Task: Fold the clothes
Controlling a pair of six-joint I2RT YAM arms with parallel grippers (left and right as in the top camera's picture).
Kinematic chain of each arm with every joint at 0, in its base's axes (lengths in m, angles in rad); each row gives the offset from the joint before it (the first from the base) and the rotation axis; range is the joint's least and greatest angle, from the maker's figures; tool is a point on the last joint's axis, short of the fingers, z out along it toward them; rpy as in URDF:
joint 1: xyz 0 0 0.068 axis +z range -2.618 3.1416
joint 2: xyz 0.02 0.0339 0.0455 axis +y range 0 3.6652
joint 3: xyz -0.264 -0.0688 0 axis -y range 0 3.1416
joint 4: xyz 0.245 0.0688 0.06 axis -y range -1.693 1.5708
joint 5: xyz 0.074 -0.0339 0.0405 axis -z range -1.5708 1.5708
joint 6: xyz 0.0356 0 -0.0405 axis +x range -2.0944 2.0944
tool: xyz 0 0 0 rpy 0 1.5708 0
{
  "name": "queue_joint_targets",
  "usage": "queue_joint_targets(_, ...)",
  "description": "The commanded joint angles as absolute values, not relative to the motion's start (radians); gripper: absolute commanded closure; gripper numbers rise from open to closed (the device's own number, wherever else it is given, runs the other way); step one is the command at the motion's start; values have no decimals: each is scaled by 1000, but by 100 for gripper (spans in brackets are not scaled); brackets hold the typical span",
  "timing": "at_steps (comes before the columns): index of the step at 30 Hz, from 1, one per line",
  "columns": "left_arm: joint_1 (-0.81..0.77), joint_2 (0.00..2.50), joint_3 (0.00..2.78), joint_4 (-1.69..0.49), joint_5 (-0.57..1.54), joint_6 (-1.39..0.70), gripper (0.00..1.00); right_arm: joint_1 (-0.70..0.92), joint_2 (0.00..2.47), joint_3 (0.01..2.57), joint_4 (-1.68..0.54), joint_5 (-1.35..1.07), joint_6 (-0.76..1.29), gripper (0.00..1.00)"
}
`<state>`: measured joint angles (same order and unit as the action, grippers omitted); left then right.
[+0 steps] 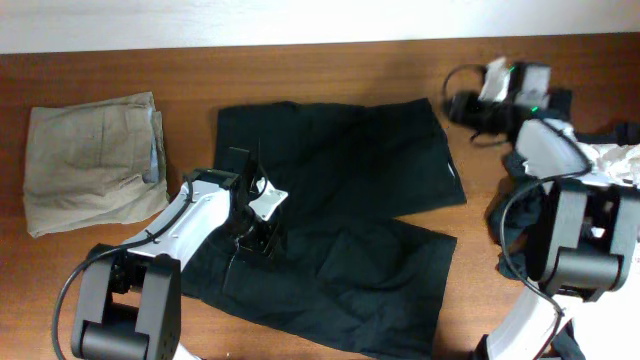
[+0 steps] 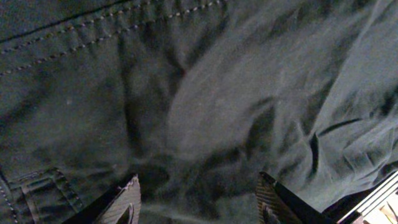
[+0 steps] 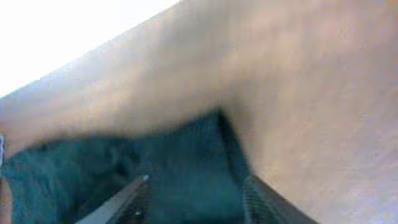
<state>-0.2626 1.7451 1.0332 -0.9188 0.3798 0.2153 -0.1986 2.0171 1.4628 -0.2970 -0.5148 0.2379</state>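
Note:
The black shorts [image 1: 370, 170] lie spread flat in the middle of the wooden table, with two wide legs pointing right. My left gripper [image 1: 252, 232] hangs over their left part, near the waistband. In the left wrist view its fingers [image 2: 199, 200] are open just above wrinkled black cloth [image 2: 205, 93] with a stitched seam at the top. My right arm [image 1: 560, 210] stands at the right edge of the table. In the right wrist view its fingers [image 3: 196, 199] are open over a dark cloth [image 3: 174, 162] lying on the table; nothing is between them.
A folded khaki garment [image 1: 95, 160] lies at the far left. A heap of dark and white clothes [image 1: 505, 95] sits at the back right, with more white cloth [image 1: 625, 160] by the right arm. Black cables loop round both arms.

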Motion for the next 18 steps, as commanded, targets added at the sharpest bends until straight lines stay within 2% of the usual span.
queue_joint_targets(1,-262,1752,1026,-916,376,206,37,-231,2008,1512,-285,-512,245,43)
queue_joint_targets(8,-262,1752,1026,-905,377,206,36,-102,2201,1512,-175,-433,253,47)
queue_joint_targets(11,-262,1752,1026,-894,377,206,35,-85,2273,1512,-114,-441,350,48)
queue_joint_targets(13,-262,1752,1026,-893,377,206,35,-84,2282,1512,-90,-519,350,71)
queue_joint_targets(14,-262,1752,1026,-893,377,206,35,-86,2281,1515,-78,-574,360,78)
queue_joint_targets(15,-262,1752,1026,-891,377,206,35,-97,2280,1528,-55,-653,386,94)
queue_joint_targets(18,-262,1752,1026,-889,377,206,35,-167,2278,1632,-28,-670,430,96)
